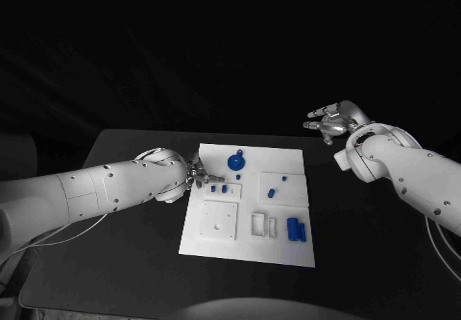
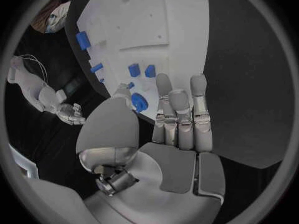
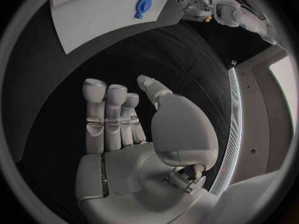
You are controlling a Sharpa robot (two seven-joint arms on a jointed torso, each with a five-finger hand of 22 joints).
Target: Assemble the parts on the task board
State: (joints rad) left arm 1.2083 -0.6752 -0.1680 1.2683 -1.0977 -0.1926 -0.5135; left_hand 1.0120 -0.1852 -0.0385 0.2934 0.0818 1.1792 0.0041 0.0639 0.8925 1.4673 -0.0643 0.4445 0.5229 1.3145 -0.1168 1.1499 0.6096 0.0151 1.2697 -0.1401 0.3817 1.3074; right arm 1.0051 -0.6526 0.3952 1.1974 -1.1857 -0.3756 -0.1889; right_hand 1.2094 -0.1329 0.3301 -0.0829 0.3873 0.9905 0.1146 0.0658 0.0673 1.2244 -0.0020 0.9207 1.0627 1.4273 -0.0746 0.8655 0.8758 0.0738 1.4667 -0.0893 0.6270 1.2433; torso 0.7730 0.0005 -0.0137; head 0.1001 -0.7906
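1. Reaching in from the table's left side, the left hand (image 1: 199, 177) sits right at the left edge of the task board (image 1: 288, 160), fingertips over the board's margin. In the left wrist view its fingers (image 2: 179, 115) lie straight, side by side, with the thumb off to one side. Nothing is in it, so it's open and empty.
2. The right hand (image 1: 335, 119) is up past the board's far right corner, well apart from it, beyond the table's far edge. Palm down-ish, fingers straight and together, holding nothing. The right wrist view shows its fingers (image 3: 107, 114) extended together over the dark space beyond the table, thumb apart.
3. The board itself is a flat, matte white rectangular plate in the middle of the table, with raised square panels and a couple of small rectangular slot frames.
4. Parts are all blue, plastic-looking. A round disc-shaped piece (image 1: 235, 162) with a little tab sits near the far end of the board, not far from the left fingertips. Two small blocks (image 1: 220, 189) stand side by side just in front of the left hand. A small peg (image 1: 272, 194) lies on the right square panel, and a pair of longer blocks (image 1: 297, 230) lies near the board's near right corner.
5. Arms are smooth white shells, hands silver metal with grey pads. Can't make out any writing or labels anywhere.
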